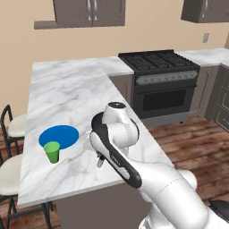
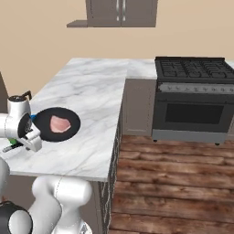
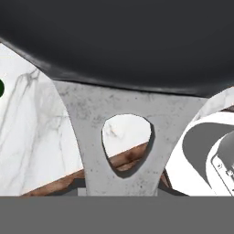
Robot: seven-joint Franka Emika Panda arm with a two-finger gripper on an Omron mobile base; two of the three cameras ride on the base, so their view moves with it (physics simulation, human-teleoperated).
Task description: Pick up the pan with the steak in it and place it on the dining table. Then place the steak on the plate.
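- The dining table (image 1: pixel 67 94) is the marble island; every place below is given from it.
- The pan (image 2: pixel 57 124) sits over the table's near end, close to the front edge, its bowl black.
- The plate (image 1: pixel 59 136), flat and blue, lies on the table's near end toward the stool side; a green cup (image 1: pixel 52 152) stands at its near rim.
- The steak (image 2: pixel 60 123) lies pink in the middle of the pan.
- The gripper (image 2: pixel 28 137) is at the pan's grey looped handle (image 3: pixel 121 137), apparently clamped on it; the fingertips themselves are hidden.
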